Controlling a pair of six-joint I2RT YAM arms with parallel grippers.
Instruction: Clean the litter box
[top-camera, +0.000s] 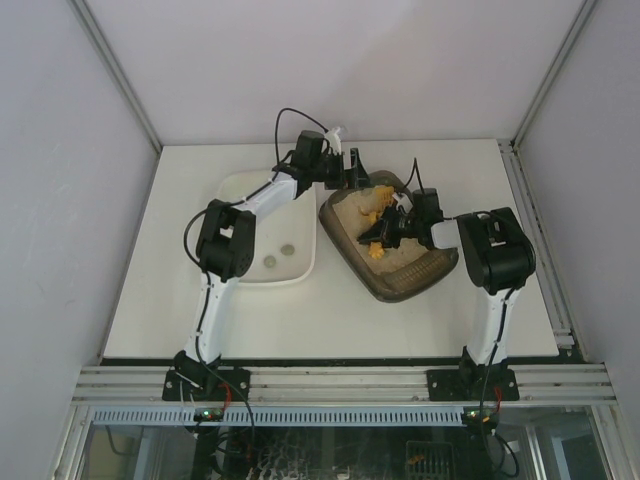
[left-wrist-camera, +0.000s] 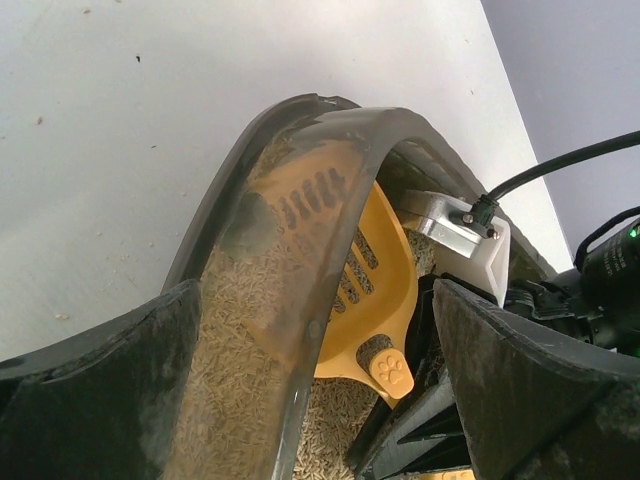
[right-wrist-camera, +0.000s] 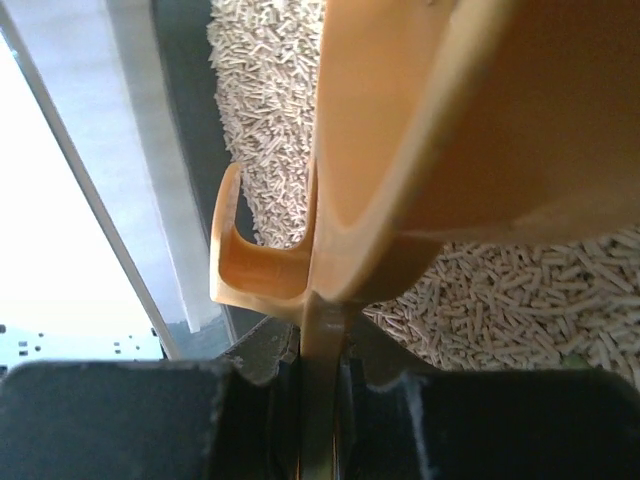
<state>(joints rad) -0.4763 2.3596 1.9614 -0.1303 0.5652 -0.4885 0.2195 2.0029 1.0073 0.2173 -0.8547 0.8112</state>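
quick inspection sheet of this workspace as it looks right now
surface: white table, small specks scattered near the box
job's things: dark brown-grey plastic litter box holding beige pellet litter; orange slotted plastic scoop inside it
clutter: white rounded plastic tub beside the box, two small round lumps in it
grippers: left gripper straddles the box's far rim, clamping unclear; right gripper shut on the scoop's handle
cables: black cable plugged into a white block on the right arm
surroundings: plain pale walls; aluminium rail at the near edge
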